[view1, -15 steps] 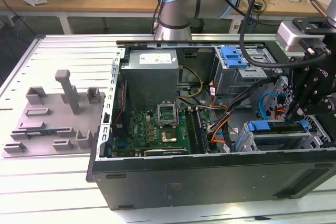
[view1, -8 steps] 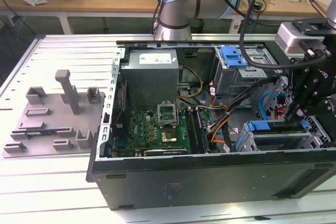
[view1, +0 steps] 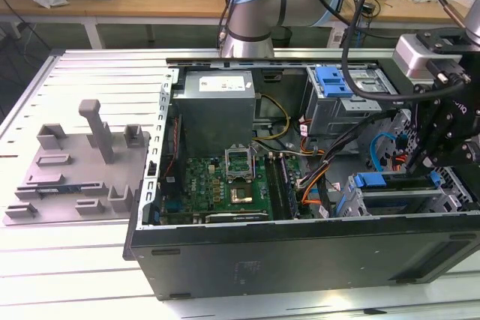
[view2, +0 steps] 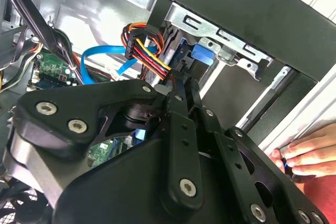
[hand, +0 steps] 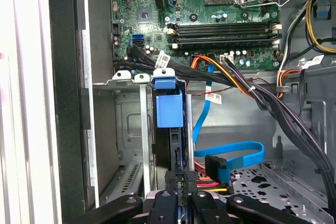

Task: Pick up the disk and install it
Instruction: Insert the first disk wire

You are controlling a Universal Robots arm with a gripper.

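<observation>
The black tool (hand: 178,195) pinches the blue-framed silver disk (hand: 169,109), which stands on edge in the grey metal drive bay (hand: 123,124) of the open black computer case (view1: 300,249). The second wrist view shows a person's hand (view2: 304,153) beside the case.

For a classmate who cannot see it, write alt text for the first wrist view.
The gripper reaches into an open computer case, at the edge of the disk standing in its blue carrier inside a metal bay. Beyond lie the green motherboard and bundled cables.
</observation>
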